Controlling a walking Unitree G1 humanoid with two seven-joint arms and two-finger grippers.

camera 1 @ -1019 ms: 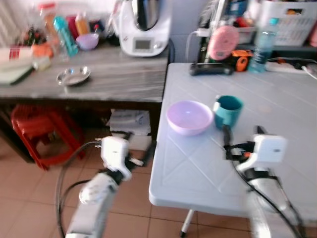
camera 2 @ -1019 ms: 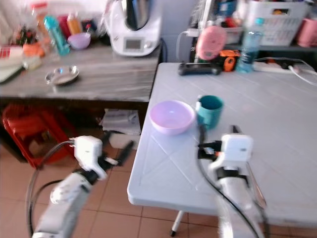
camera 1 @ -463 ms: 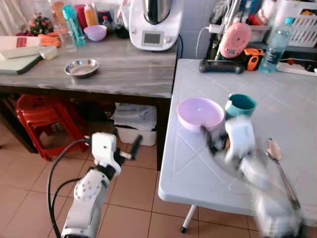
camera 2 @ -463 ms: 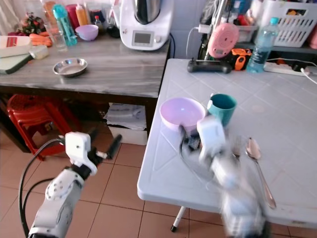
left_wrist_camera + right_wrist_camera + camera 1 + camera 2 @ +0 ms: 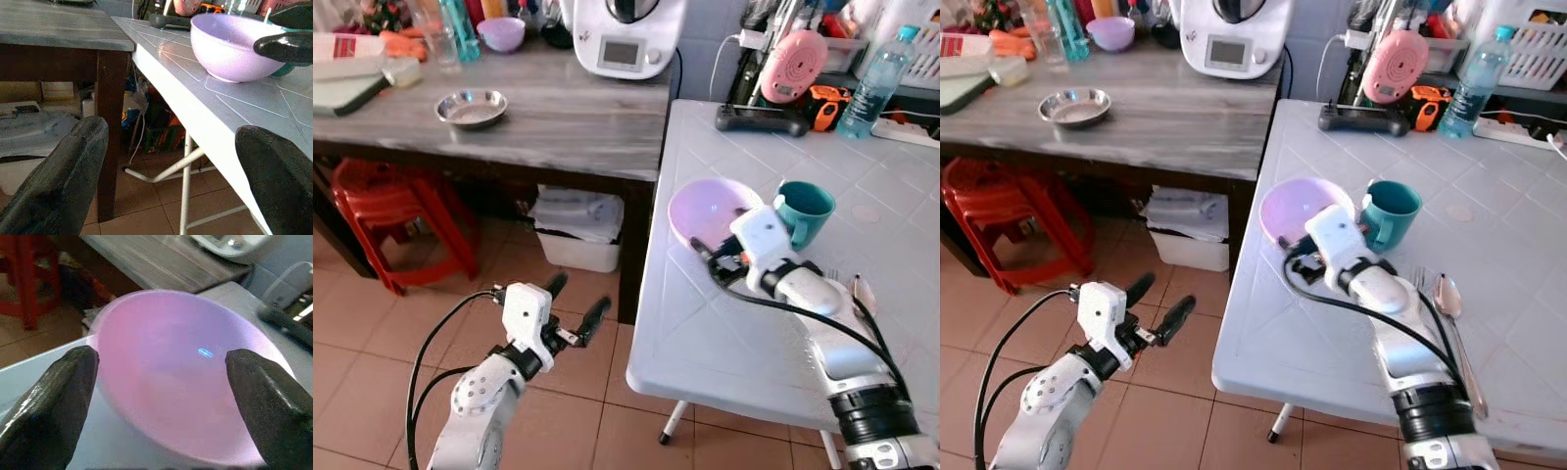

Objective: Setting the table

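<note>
Tiled floor [image 5: 372, 392], wood counter [image 5: 558, 137], prob. kitchen.

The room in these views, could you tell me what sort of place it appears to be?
Most likely a home kitchen or dining corner. A white cooking appliance and a steel dish sit on a grey counter, and a lilac bowl, teal mug and spoon lie on a white table.

Before me on the white table [image 5: 724, 333] stands a pale lilac bowl [image 5: 710, 209], upright, empty, near the table's left edge. Just to its right, almost touching, is a teal mug [image 5: 800, 210], upright, its mouth open upward. Farther right, nearer me, a metal spoon [image 5: 1447, 297] lies flat, bowl end away from me, with a fork [image 5: 1420, 280] close alongside on its left.
</note>
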